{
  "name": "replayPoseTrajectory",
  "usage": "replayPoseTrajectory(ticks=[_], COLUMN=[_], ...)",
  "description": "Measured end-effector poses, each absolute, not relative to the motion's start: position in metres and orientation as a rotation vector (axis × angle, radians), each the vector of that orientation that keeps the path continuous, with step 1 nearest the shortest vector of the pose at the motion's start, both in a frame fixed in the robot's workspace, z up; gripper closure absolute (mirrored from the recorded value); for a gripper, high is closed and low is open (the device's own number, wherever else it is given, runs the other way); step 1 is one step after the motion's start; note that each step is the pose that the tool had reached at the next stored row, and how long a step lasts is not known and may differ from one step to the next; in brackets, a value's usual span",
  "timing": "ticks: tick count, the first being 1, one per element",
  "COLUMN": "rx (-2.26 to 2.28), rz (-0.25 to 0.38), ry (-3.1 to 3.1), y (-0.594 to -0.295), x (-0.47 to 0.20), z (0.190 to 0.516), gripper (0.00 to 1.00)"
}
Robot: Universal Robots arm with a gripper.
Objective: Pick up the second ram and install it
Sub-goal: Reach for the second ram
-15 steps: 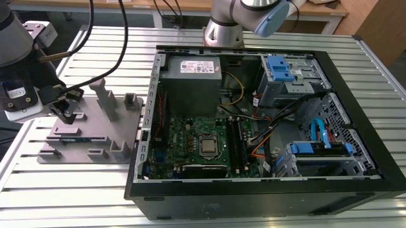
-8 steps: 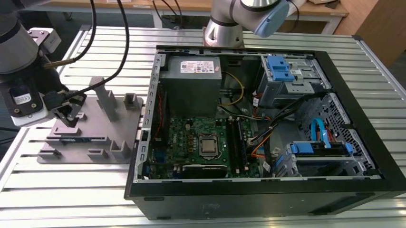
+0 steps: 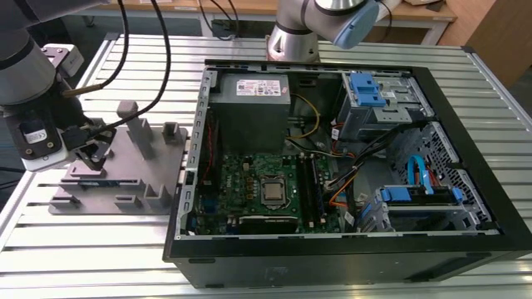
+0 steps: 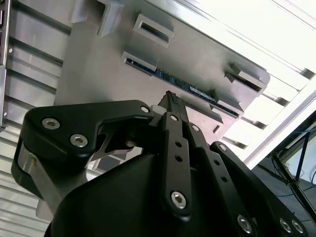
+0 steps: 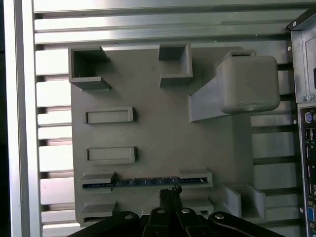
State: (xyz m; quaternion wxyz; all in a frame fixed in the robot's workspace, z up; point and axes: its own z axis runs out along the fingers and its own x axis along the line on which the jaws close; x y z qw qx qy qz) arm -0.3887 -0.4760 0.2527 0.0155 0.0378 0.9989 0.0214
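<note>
The second ram (image 5: 148,182) stands on edge in a slot of the grey fixture plate (image 5: 158,133), showing as a thin dark blue-green strip. In the second wrist view the ram (image 4: 187,86) runs between two grey holders. In the exterior view the ram (image 3: 104,184) sits near the plate's front edge, at that view's left. My gripper (image 3: 91,156) hangs just above the stick's middle. The fingertips (image 5: 170,191) are pressed together with nothing between them, a short way off the ram's top edge.
The open computer case (image 3: 465,112) lies to the exterior view's right of the fixture, its motherboard (image 3: 249,187) and memory slots (image 3: 306,180) exposed. Tall grey fixture blocks (image 3: 137,134) rise behind the gripper. A second arm's base (image 3: 293,37) stands behind the case.
</note>
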Motion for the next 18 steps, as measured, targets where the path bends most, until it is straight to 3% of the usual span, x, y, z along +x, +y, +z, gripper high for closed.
replayPoseTrajectory(ticks=[12, 18], rx=[0.118, 0.117], rz=[0.066, 0.018], ry=[3.108, 3.108], y=[-0.476, -0.475], x=[-0.392, -0.393], z=[0.237, 0.232], gripper=[0.89, 0.89])
